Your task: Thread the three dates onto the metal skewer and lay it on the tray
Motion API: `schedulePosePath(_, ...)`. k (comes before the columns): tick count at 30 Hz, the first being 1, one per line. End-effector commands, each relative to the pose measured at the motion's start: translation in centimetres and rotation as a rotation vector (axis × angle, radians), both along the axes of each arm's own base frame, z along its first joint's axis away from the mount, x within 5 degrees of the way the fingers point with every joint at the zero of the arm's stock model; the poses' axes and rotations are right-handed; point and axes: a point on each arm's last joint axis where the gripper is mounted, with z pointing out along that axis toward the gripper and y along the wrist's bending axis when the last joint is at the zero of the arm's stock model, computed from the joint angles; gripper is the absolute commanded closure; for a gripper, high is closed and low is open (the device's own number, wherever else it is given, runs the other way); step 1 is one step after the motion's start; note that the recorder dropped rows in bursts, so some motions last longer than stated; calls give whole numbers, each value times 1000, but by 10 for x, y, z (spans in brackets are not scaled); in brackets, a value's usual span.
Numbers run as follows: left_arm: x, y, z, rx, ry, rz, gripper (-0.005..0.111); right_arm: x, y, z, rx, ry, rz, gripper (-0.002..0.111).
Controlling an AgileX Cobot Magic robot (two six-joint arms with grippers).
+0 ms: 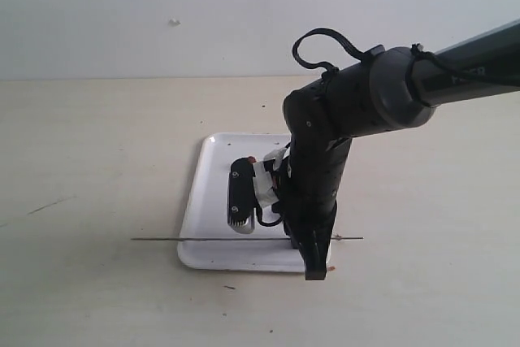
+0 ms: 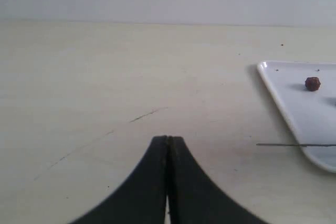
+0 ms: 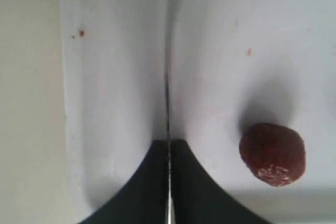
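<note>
Jaws of the right gripper are clamped on the metal skewer, whose axis is seen just beside one date, unpierced.

The left gripper, jaws pressed together with nothing between them, over the pale counter. Well apart from it, a corner of the white tray carries one date. The metal skewer crosses the tray's rim, its end over the counter.
</note>
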Motion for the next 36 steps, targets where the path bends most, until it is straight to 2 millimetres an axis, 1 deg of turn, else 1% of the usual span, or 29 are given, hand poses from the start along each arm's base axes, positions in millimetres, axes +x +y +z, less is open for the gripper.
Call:
schedulePosePath(1, 0, 0, 2, -4, -14, -2, 107, 1, -1, -9, -7, 3, -1, 108)
schedulePosePath(4, 0, 0, 2, -4, -14, -2, 107, 2, -1, -7, -5, -2, 1, 108)
schedulePosePath(6, 0, 0, 2, -4, -14, -2, 107, 1, 0, 4, 16, -23, -8, 108)
schedulePosePath(9, 0, 0, 2, -4, -14, -2, 107, -2, 0, 25, 49, -42, -25, 108)
schedulePosePath(10, 0, 0, 2, -4, -14, -2, 107, -5, -2, 45, 62, -64, -25, 108)
schedulePosePath(15, 0, 0, 2, -4, -14, -2, 107, -13, -11, 98, 101, -173, -21, 108)
schedulePosePath(16, 0, 0, 2, -4, -14, -2, 107, -15, -13, 110, 129, -200, -56, 108)
schedulePosePath(17, 0, 0, 2, -4, -14, -2, 107, -19, -17, 129, 178, -231, -126, 108)
schedulePosePath(18, 0, 0, 2, -4, -14, -2, 107, -22, -23, 142, 208, -255, -193, 108)
schedulePosePath(19, 0, 0, 2, 0, -15, -2, 107, -25, -38, 164, 247, -305, -307, 108)
schedulePosePath(21, 0, 0, 2, 0, -15, -2, 107, -26, -53, 181, 303, -338, -465, 108)
schedulePosePath(22, 0, 0, 2, 0, -15, -2, 107, -27, -67, 190, 338, -354, -592, 108)
schedulePosePath(23, 0, 0, 2, 0, -15, -2, 107, -27, -80, 191, 348, -356, -683, 108)
schedulePosePath(24, 0, 1, 2, 32, -25, -3, 107, -27, -86, 189, 346, -356, -711, 108)
schedulePosePath(25, 1, 2, 7, 99, -83, -1, 107, -25, -98, 183, 328, -355, -748, 108)
schedulePosePath(26, 3, 3, 14, 66, -165, 18, 107, -24, -106, 177, 320, -357, -770, 108)
schedulePosePath(28, 3, 5, 27, -95, -288, 61, 107, -20, -123, 169, 325, -392, -810, 108)
schedulePosePath(31, 3, 8, 38, -153, -401, 104, 107, -15, -143, 162, 339, -438, -866, 108)
schedulePosePath(33, 2, 10, 40, -341, -412, 129, 107, -13, -151, 163, 343, -458, -890, 108)
schedulePosePath(34, 2, 10, 41, -396, -417, 135, 107, -13, -154, 163, 343, -459, -900, 108)
schedulePosePath(36, 2, 11, 42, -421, -436, 142, 107, -12, -157, 163, 343, -460, -911, 108)
